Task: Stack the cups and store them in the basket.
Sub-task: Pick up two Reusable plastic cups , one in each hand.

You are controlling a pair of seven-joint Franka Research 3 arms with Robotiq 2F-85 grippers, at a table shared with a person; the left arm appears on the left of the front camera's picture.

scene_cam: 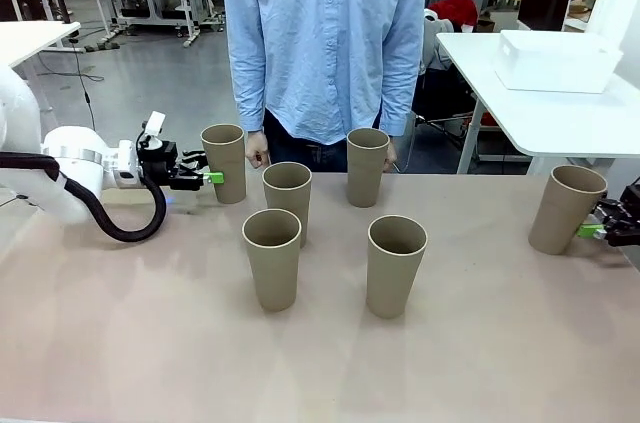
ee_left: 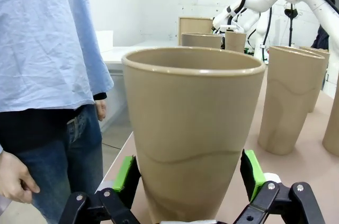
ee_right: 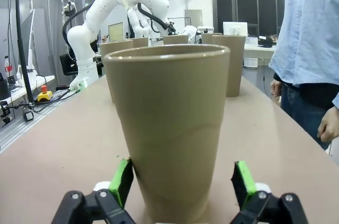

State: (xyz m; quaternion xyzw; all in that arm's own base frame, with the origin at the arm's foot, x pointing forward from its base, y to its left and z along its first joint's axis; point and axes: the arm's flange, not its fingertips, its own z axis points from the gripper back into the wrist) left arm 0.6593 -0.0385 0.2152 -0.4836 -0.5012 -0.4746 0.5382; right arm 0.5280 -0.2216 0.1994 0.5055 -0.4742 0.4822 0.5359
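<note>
Here, table (scene_cam: 150,343): the top is bare along the near edge, with open room across the front and into both near corners.
Near-left cup (scene_cam: 272,258): upright, plain tan wall, apart from its neighbours.
Near-right cup (scene_cam: 396,265): upright, level with the near-left cup, with a clear lane between the 2.
Middle cup (scene_cam: 287,198): upright, just behind the near-left cup.
Right-edge cup (scene_cam: 566,208): close to the table's right edge and well apart from the other 5.
Right gripper (scene_cam: 592,231): low at the foot of the right-edge cup, fingers spread on either side of it. In the right wrist view 1 green pad (ee_right: 123,180) sits at the wall and a gap shows at the other, so it has no grip.
Far-left cup (scene_cam: 225,163): upright near the far edge.
Left gripper (scene_cam: 214,179): low on the far-left cup, with that cup between its fingers. In the left wrist view both pads meet the wall's outline, and I cannot tell whether they press.
Far-middle cup (scene_cam: 367,166): upright by the far edge.
Person (scene_cam: 325,33): stands at the far edge, with 1 hand (scene_cam: 258,151) between the 2 far cups.
Basket (scene_cam: 550,73): white, on a separate white table beyond the far right corner, well apart from all 6 cups.
</note>
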